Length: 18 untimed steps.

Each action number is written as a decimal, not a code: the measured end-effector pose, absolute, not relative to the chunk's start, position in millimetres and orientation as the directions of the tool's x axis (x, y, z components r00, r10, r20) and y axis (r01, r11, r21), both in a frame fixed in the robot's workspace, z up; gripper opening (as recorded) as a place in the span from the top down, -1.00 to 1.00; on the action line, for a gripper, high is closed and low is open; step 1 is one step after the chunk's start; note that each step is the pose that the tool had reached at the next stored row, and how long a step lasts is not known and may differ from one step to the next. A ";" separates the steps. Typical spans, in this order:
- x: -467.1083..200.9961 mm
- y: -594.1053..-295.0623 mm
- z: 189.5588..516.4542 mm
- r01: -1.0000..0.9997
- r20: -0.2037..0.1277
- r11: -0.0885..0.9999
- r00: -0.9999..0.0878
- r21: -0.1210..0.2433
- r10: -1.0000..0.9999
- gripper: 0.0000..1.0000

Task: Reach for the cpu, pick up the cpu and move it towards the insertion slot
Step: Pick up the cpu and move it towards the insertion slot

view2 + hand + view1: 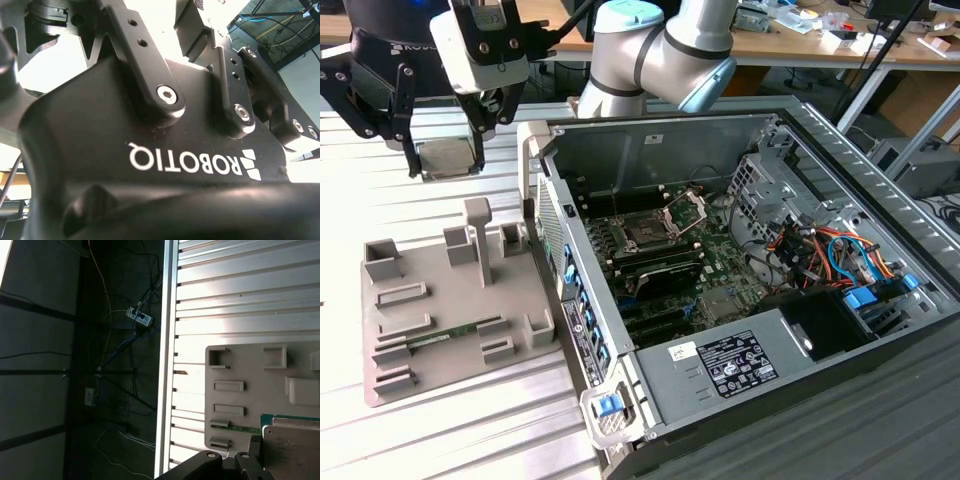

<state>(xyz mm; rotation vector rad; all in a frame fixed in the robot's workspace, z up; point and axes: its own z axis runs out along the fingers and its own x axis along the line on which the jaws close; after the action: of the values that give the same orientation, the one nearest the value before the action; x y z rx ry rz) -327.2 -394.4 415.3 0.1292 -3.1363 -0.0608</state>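
Gripper [447, 165]: jaws closed on the cpu [444, 155], raised above the slatted counter [380, 200], behind the grey tray [430, 275].
Slot [649, 232]: exterior view, inside the open case [650, 150], well apart from the cpu.
First wrist view: the cpu's silvery top over the tray.
Second wrist view: black gripper body close up.

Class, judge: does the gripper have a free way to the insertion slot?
Probably yes: the gripper, holding the cpu, hangs outside the case; the insertion slot lies uncovered, frame open.
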 end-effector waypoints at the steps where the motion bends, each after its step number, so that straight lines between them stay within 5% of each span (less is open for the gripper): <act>1: -326.9 -394.5 415.2 -0.082 0.000 0.996 -0.997 0.039 -0.082 -0.09; 18: -323.0 -394.4 415.3 -0.082 0.000 0.996 -0.997 0.039 -0.082 -0.09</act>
<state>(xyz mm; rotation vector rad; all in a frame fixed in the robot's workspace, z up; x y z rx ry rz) -323.0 -394.4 415.3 0.1291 -3.1363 -0.0607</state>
